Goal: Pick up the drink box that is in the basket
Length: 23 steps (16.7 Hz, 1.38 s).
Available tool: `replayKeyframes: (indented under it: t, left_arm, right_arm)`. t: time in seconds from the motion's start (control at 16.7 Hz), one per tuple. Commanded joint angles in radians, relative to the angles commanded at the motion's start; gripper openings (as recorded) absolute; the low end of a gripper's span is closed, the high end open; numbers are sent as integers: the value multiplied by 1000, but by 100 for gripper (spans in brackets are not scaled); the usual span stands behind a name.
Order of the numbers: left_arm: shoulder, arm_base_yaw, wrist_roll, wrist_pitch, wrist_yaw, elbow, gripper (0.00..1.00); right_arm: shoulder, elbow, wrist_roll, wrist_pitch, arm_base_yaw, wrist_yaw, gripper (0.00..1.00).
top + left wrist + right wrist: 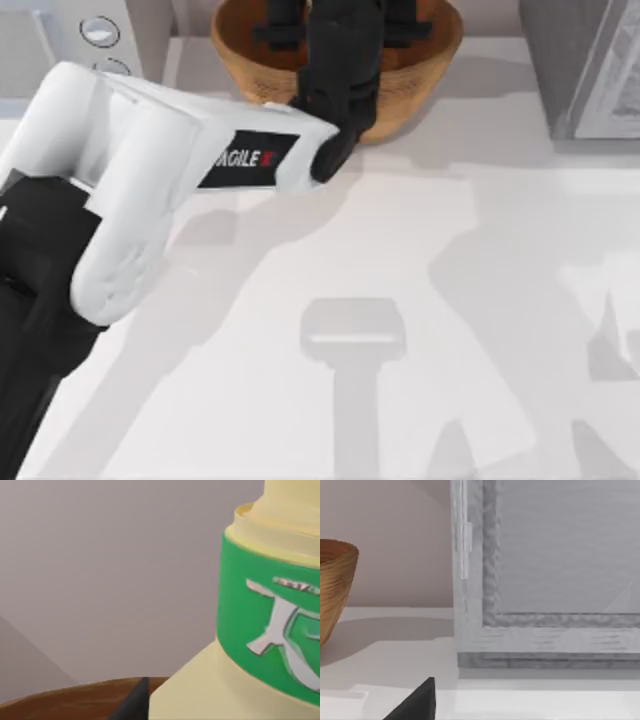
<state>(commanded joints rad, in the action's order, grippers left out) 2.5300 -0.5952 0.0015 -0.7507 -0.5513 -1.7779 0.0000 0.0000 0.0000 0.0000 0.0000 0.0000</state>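
The tan woven basket [240,70] stands at the table's far edge, about at the centre. My left arm reaches across into it, and my left gripper [338,40] hangs black over the bowl, covering what lies inside. In the left wrist view a cream-yellow drink box [200,690] with a green band and a white mark looms very close, just above the basket's brown rim [60,700]. A dark edge of the left gripper [132,705] sits right beside the box. My right gripper [415,707] is low over the table, with the basket's side [335,580] off to one side.
A grey-white box with round knobs [95,35] stands at the far left. A grey cabinet-like appliance [590,70] stands at the far right, and its front [545,580] is close before the right wrist camera. The white table [400,250] stretches open toward the near edge.
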Motion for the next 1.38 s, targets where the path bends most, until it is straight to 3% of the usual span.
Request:
replayKeyframes:
  t: [0.54, 1.38]
  left_arm:
    - [-25, -10, 1, 34, 0, -16, 0]
    - [-193, -10, 2, 475, -4, -300, 0]
  right_arm:
    - [0, 0, 0, 0, 0, 0, 100]
    - [0, 0, 0, 0, 0, 0, 100]
